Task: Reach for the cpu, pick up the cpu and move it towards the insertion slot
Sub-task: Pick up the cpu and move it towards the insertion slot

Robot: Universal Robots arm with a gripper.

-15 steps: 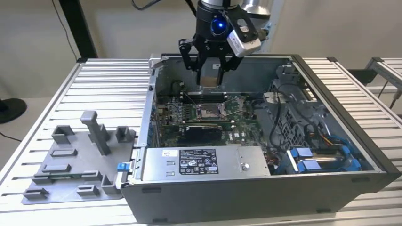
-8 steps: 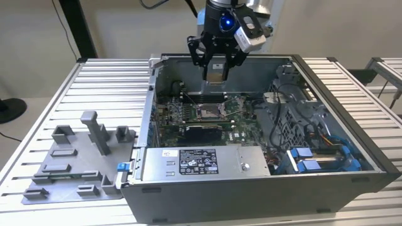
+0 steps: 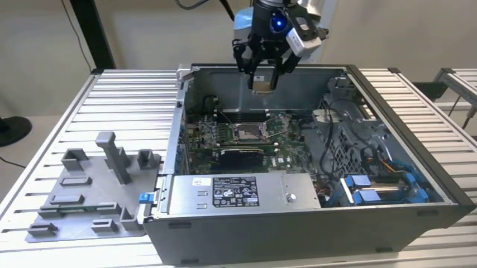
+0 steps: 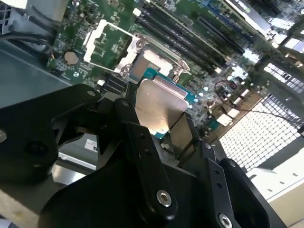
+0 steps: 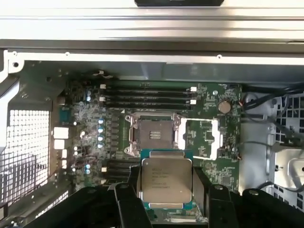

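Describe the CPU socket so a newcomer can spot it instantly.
Look inside the open computer case at the green motherboard on its floor. Near the board's middle, just below the row of long memory slots, sits the insertion slot: a square with a shiny silver frame and dark centre, unlike the narrow black slots around it.

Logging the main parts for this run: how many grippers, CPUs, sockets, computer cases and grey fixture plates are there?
gripper: 1, shut on the cpu
cpu: 1
insertion slot: 1, open and without a chip
computer case: 1
grey fixture plate: 1
Total: 5
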